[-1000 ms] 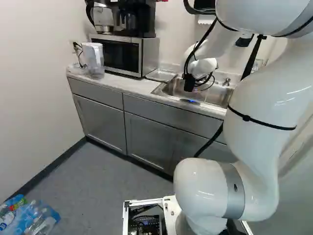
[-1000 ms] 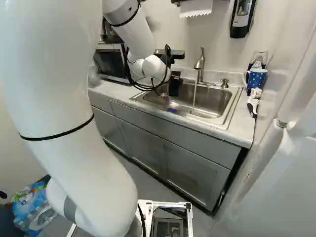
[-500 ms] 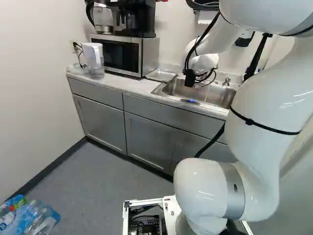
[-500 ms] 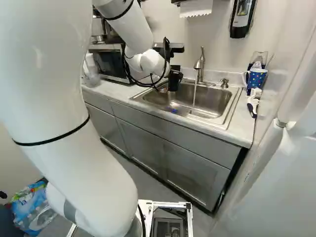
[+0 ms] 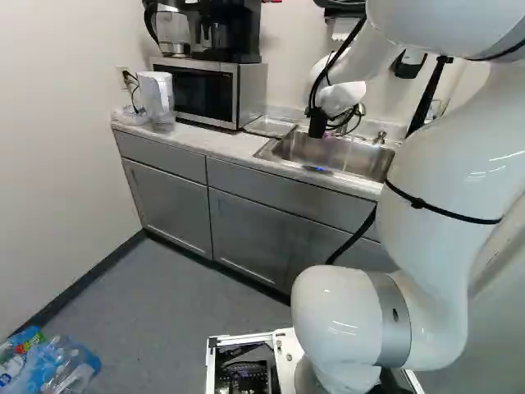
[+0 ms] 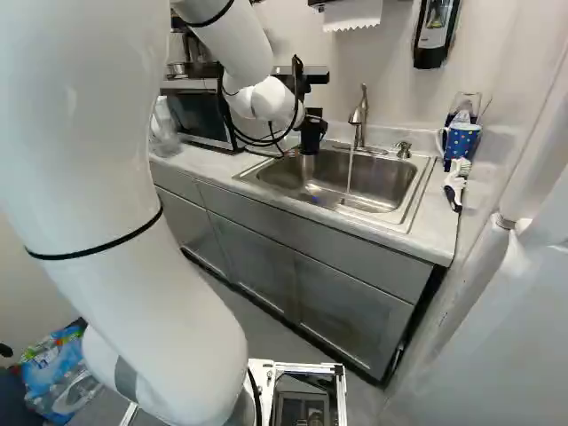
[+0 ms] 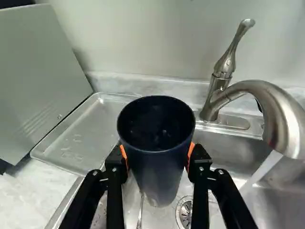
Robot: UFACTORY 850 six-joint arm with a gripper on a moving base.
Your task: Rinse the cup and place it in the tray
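The dark cup (image 7: 156,157) is in the hand (image 6: 314,117), above the end of the sink (image 6: 412,195) nearest the tray (image 7: 90,131). The hand is part open, its fingers the cup's width apart, and the orange pads (image 7: 191,153) touch the cup on two opposite sides, below its rim. The cup's mouth faces up, open towards the wrist camera, and its narrower base points down into the basin. Its long axis runs from mouth to base, close to upright; any slight lean is hard to judge. In the wrist view the drain (image 7: 186,213) shows just beside the base.

The faucet (image 7: 281,112) stands at the sink's back edge, with water (image 7: 259,174) running from its spout into the basin, apart from the cup. The tray lies flat on the surface (image 5: 193,144), towards its back edge, between the sink's left edge and the microwave (image 5: 209,90). A few drops show on its bottom.

A clear pitcher (image 5: 156,98) stands near the surface's left end, and a coffee maker (image 5: 225,31) sits on top of the microwave. By the back right corner of the surface stands a blue dotted mug (image 6: 461,140), its handle towards the sink; a brush (image 6: 456,185) lies in front of it, along the right edge.
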